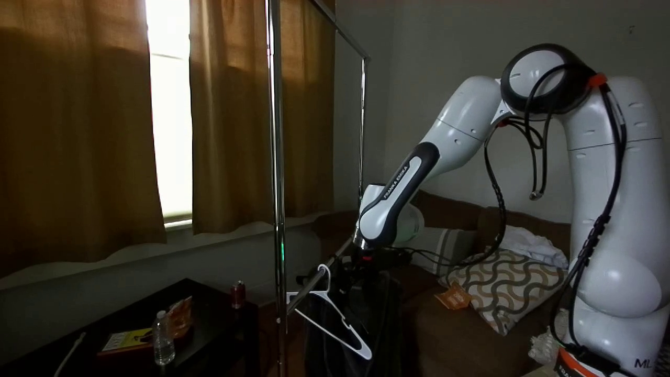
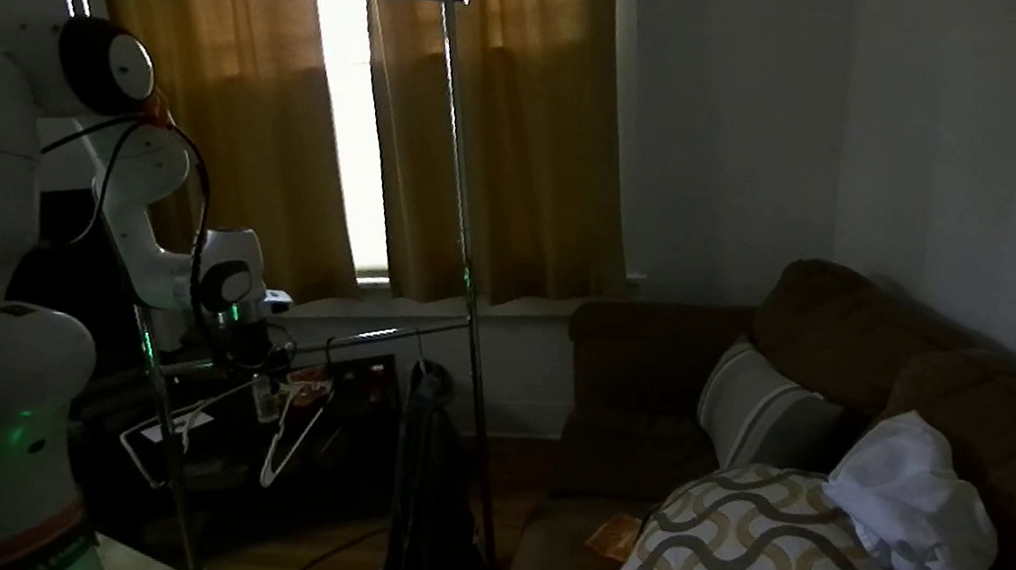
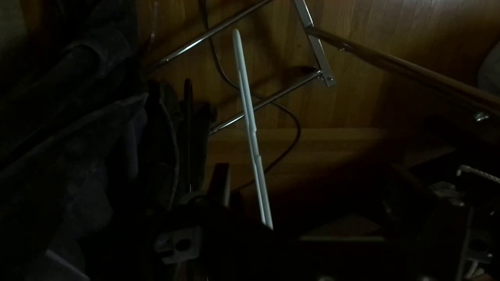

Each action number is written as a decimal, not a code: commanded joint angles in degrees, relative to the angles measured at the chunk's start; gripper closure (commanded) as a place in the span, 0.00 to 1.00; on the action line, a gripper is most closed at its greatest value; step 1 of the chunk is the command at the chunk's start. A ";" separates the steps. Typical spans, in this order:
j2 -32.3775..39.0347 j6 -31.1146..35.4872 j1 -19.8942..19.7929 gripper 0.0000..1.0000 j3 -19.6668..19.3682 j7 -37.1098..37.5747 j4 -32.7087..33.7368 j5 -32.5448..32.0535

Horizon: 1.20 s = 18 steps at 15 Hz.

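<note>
a white plastic hanger [image 3: 250, 125] hangs by its hook on the low metal rail [image 2: 379, 337]. the gripper [image 3: 312, 175] is close to that rail, its fingers [image 3: 220, 183] wide apart, pinching nothing. dark clothes [image 2: 421, 482] hang from the rail too. it looks best to go slow, keep one finger on each side of the hanger, and not snag the clothes or bump the rail.

The arm [image 1: 463, 123] arches over and slopes downward, its end effector [image 3: 312, 177] spread wide.
</note>
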 commanded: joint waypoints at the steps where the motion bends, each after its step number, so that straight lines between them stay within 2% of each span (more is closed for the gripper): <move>1: 0.90 0.72 -0.58 0.00 0.51 0.10 0.11 -0.37; 6: 0.78 0.71 -0.61 0.00 0.49 0.09 0.60 -0.37; 7: 2.22 1.49 -1.63 0.00 1.85 -1.56 1.13 1.68; 8: 3.46 3.16 -1.51 0.00 1.10 -1.73 1.04 0.42; 11: 6.33 8.60 -4.21 0.00 3.19 -6.16 1.21 1.21; 12: 7.47 11.41 -5.73 0.00 4.58 -7.70 1.42 1.54; 14: 10.87 18.29 -12.04 0.00 11.57 -10.73 2.48 3.34; 16: 14.28 23.24 -16.62 0.00 16.27 -12.78 3.41 1.69; 17: 15.97 24.87 -18.76 0.00 18.33 -13.19 3.79 0.22; 18: 17.31 25.36 -20.33 0.00 18.95 -10.40 4.12 -4.71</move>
